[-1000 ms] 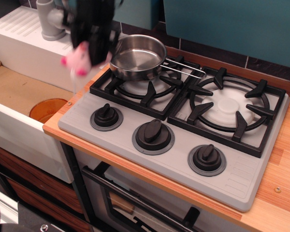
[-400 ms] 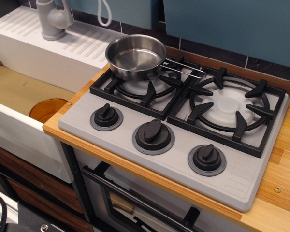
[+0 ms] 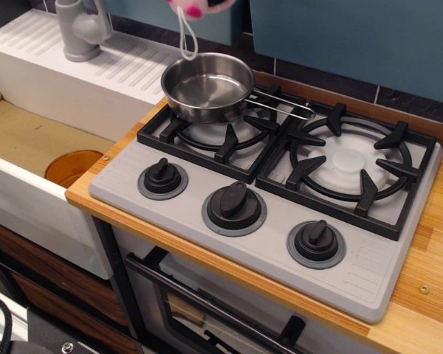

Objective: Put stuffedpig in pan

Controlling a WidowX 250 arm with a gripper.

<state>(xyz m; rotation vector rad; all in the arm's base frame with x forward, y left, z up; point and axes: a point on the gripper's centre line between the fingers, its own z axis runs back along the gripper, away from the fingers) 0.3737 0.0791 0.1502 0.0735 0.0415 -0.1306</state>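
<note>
The pan (image 3: 208, 85) is a round shiny steel pan on the back left burner, empty, its wire handle (image 3: 280, 102) pointing right. Only the underside of the stuffedpig (image 3: 198, 7) shows at the top edge of the frame: light-pink plush with a darker pink foot. Its white string loop (image 3: 186, 35) hangs down to just above the pan's far left rim. The pig hangs in the air above the pan. The gripper is out of view above the frame.
A grey stove (image 3: 266, 184) with black grates and three black knobs sits on a wooden counter (image 3: 428, 280). A white sink (image 3: 37, 140) with an orange bowl in it and a grey faucet (image 3: 77, 29) lies to the left. A teal wall stands behind.
A second ago the gripper held the pig low at the pan's left. It rose out of frame, then moved right; the pig's underside and string now show above the pan.
</note>
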